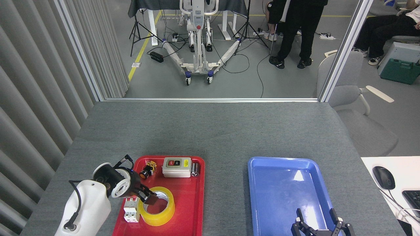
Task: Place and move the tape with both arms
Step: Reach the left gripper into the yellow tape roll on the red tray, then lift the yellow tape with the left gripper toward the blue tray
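Left gripper [149, 197] dips into the hole of the yellow tape roll [157, 206], fingers at its far-left rim; grip unclear. Roll lies flat in the red tray [190, 209], beside a white breaker [130, 209]. Right gripper [320, 224] spread wide, empty, over the blue tray [282, 186].

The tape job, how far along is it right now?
Early. Nothing has been moved yet: the tape lies in the red tray. The left gripper is reaching into its hole. Lifting and transfer remain; the blue tray is empty, the right gripper open.
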Motion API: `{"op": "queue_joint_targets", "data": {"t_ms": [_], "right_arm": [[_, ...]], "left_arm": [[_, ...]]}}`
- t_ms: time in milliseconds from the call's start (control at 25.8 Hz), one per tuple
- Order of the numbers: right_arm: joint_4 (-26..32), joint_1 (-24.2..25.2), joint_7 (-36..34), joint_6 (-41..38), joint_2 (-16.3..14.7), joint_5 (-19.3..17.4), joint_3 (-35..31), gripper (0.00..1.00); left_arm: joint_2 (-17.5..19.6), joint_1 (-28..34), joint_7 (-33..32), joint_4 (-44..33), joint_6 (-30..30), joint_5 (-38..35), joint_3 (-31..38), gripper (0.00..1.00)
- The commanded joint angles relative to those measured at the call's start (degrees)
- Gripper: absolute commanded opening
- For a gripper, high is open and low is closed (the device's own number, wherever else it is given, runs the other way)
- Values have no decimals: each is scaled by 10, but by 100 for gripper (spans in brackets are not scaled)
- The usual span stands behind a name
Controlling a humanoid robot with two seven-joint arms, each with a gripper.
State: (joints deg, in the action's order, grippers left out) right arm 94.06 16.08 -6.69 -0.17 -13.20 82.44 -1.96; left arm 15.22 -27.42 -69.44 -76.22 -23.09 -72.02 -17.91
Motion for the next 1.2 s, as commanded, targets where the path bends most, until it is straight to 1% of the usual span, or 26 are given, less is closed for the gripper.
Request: {"op": "queue_joint_targets", "data": {"t_ms": [0, 77, 232, 349, 465, 581, 620, 697, 852, 930, 968, 1046, 1123, 1162], "right_arm": [[0, 0, 5, -1, 1, 0, 0, 100], [0, 0, 6, -11, 2, 0, 0, 100], [-4, -1, 6, -14, 2, 0, 0, 100], [-5, -7, 6, -10, 2, 0, 0, 100], [-5, -8, 3, -8, 1, 0, -1, 100], [-6, -9, 5, -14, -2, 0, -2, 100], [-6, -9, 5, -14, -2, 0, -2, 100], [-8, -9, 5, -16, -2, -1, -2, 100], [-10, -9, 3, -16, -2, -1, -3, 100], [-11, -10, 1, -16, -2, -1, -3, 100], [-11, -10, 1, -15, -2, -1, -3, 100], [-12, -17, 0, -12, -2, 0, -2, 100], [-12, -19, 0, -11, -2, 0, -3, 100], [-12, -20, 0, -11, -2, 0, -3, 100]], "left_arm": [[-12, -9, -11, 52, -2, -1, 0, 100], [-20, -9, -14, 73, -2, -4, 0, 100], [-33, -16, -10, 88, -3, -6, 0, 99], [-42, -30, -8, 113, -3, -7, 0, 94], [-51, -41, -1, 141, -3, -7, 0, 75], [-64, -42, 0, 150, -5, -4, 2, 33], [-65, -42, 0, 150, -6, -1, 2, 25], [-66, -42, 0, 150, -24, 1, 0, 0], [-72, -50, 14, 155, -112, 3, 10, 0], [-81, -68, 30, 157, -146, 15, 36, 0], [-92, -73, 36, 154, -166, 39, 56, 0], [-105, -81, 44, 151, -219, 132, 103, 0], [-107, -91, 55, 158, -219, 269, 136, 0], [-109, -91, 63, 164, -219, 342, 139, 0]]}}
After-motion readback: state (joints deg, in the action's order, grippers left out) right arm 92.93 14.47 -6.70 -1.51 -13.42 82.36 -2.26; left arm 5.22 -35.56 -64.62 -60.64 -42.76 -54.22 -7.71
